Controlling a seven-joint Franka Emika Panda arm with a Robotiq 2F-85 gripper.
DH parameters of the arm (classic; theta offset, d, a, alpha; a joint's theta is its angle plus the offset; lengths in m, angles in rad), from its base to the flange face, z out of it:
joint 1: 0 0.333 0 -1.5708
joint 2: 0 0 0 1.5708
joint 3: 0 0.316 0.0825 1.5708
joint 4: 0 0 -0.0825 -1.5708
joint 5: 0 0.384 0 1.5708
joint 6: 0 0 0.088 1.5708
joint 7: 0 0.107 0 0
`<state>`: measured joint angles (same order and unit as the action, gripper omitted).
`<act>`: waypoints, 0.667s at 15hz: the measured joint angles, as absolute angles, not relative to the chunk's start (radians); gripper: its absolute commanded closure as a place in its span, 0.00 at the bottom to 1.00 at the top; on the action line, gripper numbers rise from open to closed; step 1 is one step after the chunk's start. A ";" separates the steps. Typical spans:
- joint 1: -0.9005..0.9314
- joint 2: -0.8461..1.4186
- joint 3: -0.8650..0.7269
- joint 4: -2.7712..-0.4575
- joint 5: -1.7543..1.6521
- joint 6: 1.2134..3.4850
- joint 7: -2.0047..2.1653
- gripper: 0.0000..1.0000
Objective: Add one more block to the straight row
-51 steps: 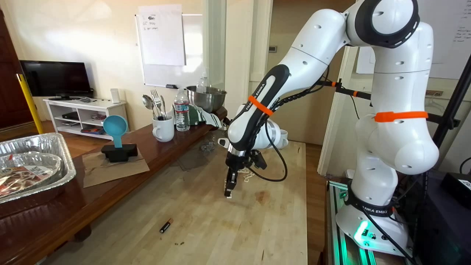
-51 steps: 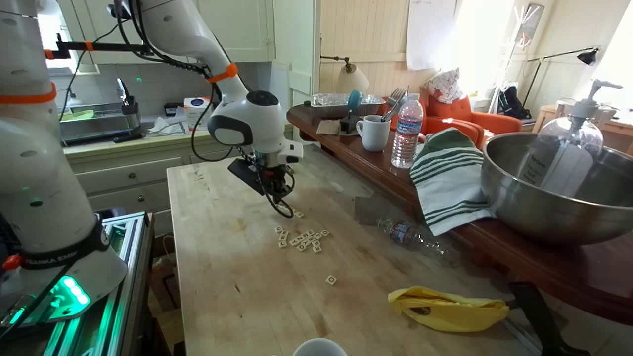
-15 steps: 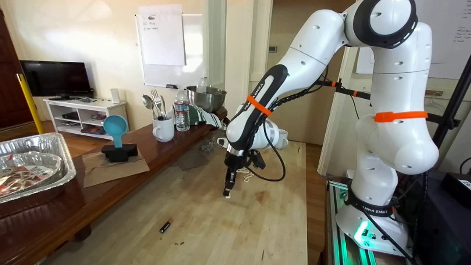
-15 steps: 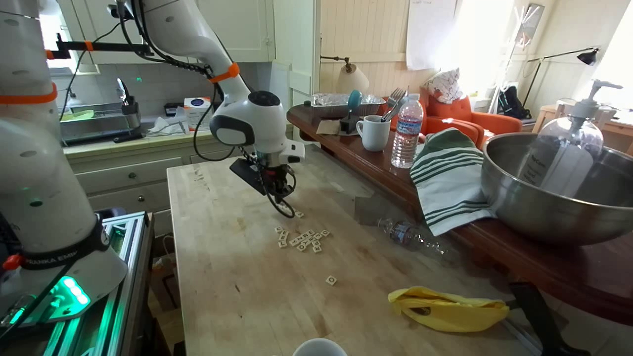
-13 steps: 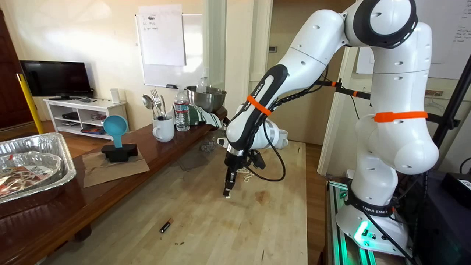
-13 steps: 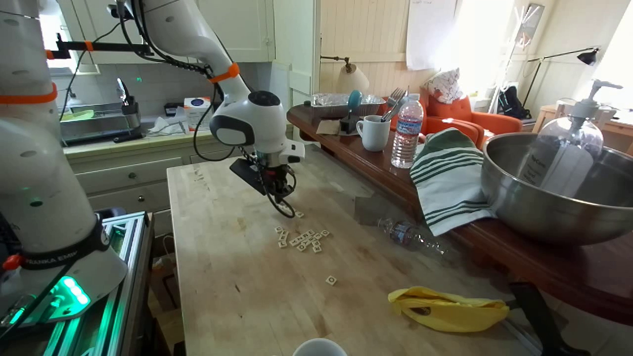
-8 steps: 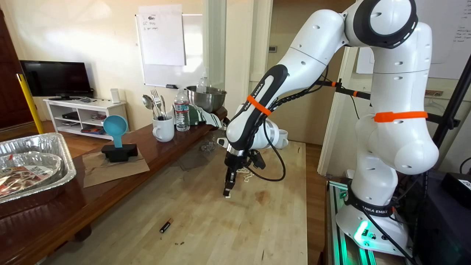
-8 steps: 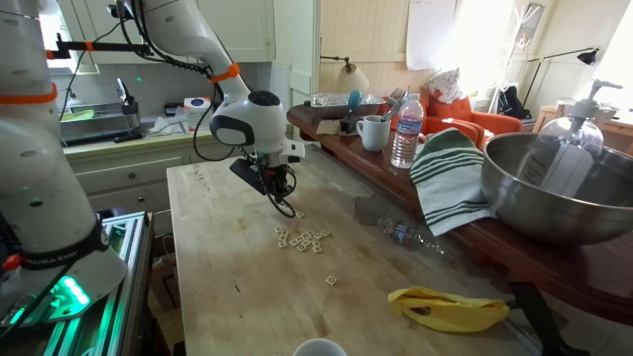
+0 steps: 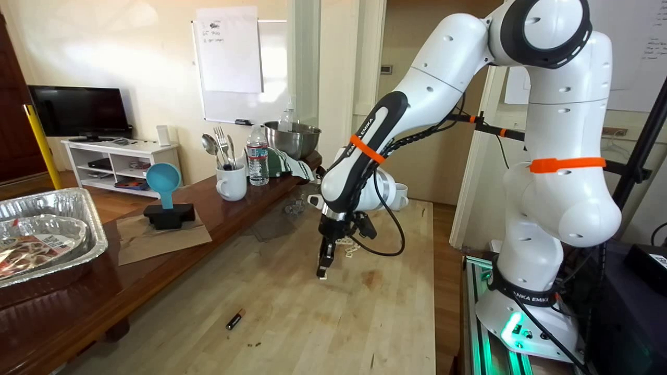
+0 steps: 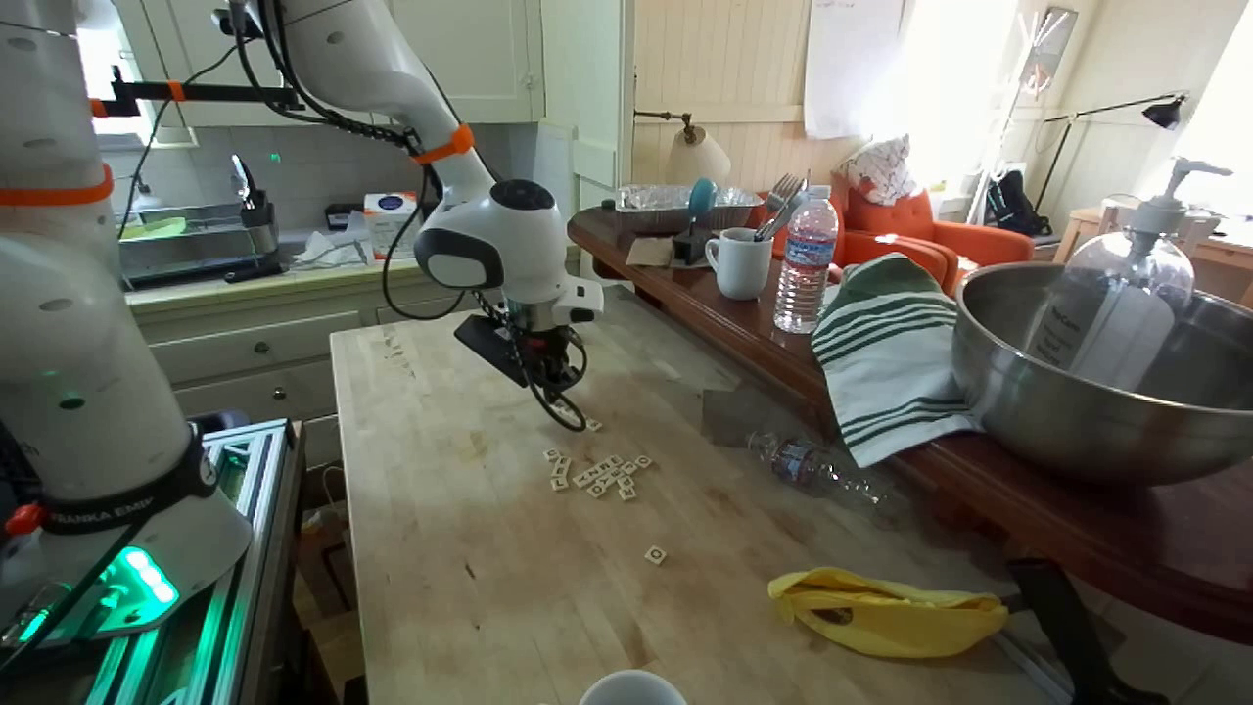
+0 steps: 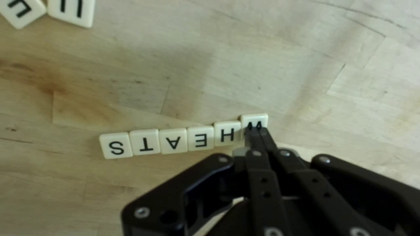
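Note:
The straight row is several pale letter tiles in a line in the wrist view (image 11: pixel 173 141), reading S, T, A, E, H and W from left to right, upside down. The tile marked W (image 11: pixel 254 118) is at the right end, beside the H tile and set slightly farther up. My gripper (image 11: pixel 257 130) is shut, its fingertips together on or just above the W tile, covering its lower part. In an exterior view the gripper (image 9: pixel 322 272) points down at the table with a pale tile (image 9: pixel 323 277) at its tip. The gripper's cable and body hide most of the row in an exterior view; one tile (image 10: pixel 593 425) shows.
Loose tiles (image 10: pixel 607 477) lie in a cluster near the row, and two show in the wrist view (image 11: pixel 70 11). A lone tile (image 10: pixel 655 555) lies apart. A battery (image 9: pixel 235 319), a yellow banana-shaped item (image 10: pixel 886 612) and a white mug (image 10: pixel 634 688) are also around.
Over about three seconds my gripper has shifted slightly left in an exterior view, with its tip staying low at the pale tile. In the last second almost nothing has moved.

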<state>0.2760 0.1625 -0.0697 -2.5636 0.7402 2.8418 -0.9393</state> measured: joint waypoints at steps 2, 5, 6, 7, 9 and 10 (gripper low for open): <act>0.276 0.161 -0.071 -2.566 0.738 2.843 -0.943 1.00; 0.276 0.160 -0.072 -2.568 0.738 2.844 -0.946 1.00; 0.276 0.159 -0.072 -2.568 0.739 2.844 -0.948 1.00; 0.275 0.158 -0.072 -2.570 0.739 2.844 -0.951 1.00; 0.275 0.154 -0.072 -2.574 0.739 2.844 -0.955 1.00; 0.275 0.150 -0.072 -2.576 0.739 2.844 -0.957 1.00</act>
<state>0.2754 0.1501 -0.0716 -2.5765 0.7385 2.8444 -0.9569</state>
